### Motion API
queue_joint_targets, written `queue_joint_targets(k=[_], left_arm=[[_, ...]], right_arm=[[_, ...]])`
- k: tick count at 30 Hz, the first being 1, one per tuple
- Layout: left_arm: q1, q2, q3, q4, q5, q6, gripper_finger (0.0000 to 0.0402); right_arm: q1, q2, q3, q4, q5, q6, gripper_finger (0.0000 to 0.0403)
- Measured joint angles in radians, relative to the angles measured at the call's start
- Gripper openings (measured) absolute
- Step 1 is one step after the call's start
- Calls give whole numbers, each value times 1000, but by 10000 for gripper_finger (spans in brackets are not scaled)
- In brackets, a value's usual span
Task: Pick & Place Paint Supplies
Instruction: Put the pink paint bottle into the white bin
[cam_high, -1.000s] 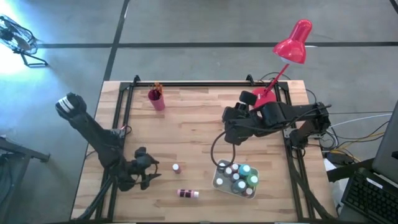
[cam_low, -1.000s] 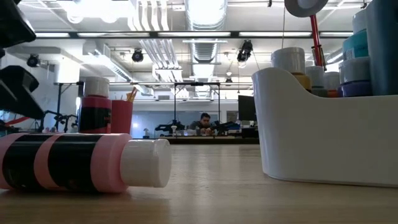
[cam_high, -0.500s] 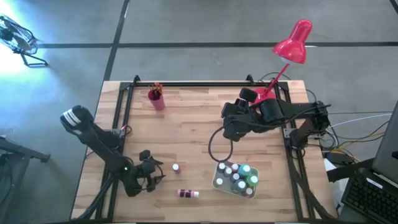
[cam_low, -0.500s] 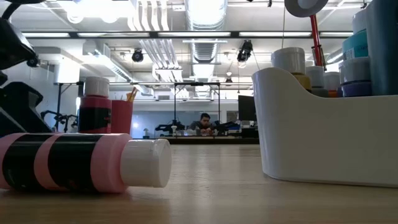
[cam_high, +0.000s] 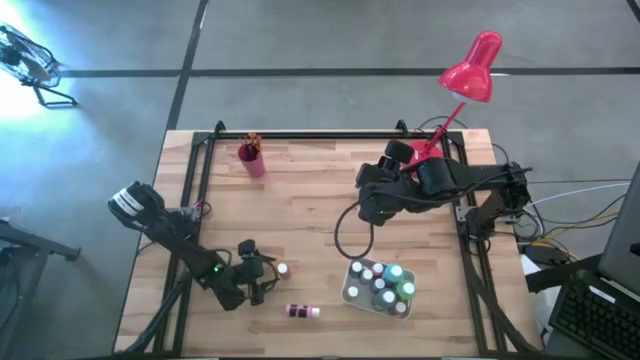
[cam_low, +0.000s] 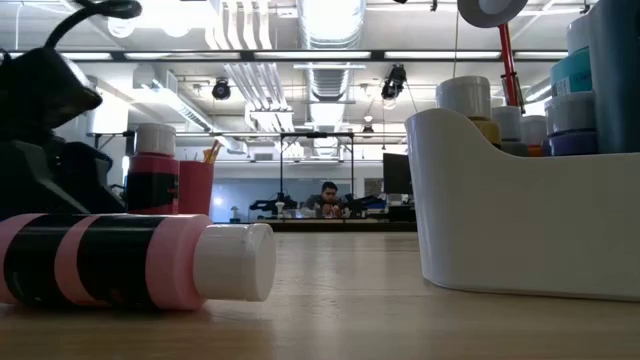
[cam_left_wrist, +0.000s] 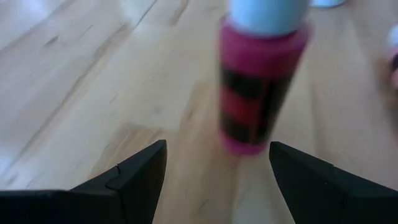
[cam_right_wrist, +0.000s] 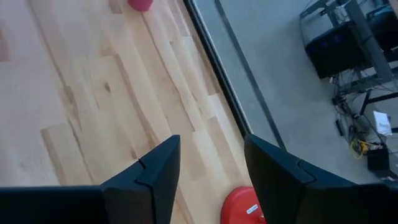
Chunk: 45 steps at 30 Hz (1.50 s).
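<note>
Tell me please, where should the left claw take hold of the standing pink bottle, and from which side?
Probably at the body, below the white cap. The standing pink bottle is upright on the table, and the open left claw already faces it at a downward slant, fingers on either side, so a straight slanting approach suits it.

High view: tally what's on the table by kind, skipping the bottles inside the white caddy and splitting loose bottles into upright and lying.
Upright loose paint bottle: 1
Lying loose paint bottle: 1
White caddy: 1
Pink brush cup: 1
Red desk lamp: 1
Total: 5
</note>
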Motion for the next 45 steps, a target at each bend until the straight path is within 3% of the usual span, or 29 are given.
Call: queue_joint_targets(k=[7, 20, 24, 28, 30, 37, 45], left_arm=[[54, 48, 1, 138, 71, 128, 289], [133, 114, 2, 270, 156, 176, 282], [142, 110, 3, 270, 190, 172, 237], [147, 89, 3, 256, 234, 182, 153], [148, 69, 3, 250, 273, 200, 118], [204, -74, 5, 205, 467, 234, 116], [302, -308, 85, -54, 625, 308, 116]], right_arm=[[-2, 0, 0, 0, 17, -1, 167], [-3, 0, 0, -1, 17, -1, 125], [-3, 0, 0, -1, 17, -1, 116], [-3, 0, 0, -1, 17, -1, 106], [-3, 0, 0, -1, 16, -1, 101], [-3, 0, 0, -1, -7, 10, 80], [-2, 0, -5, 119, -227, -26, 76]])
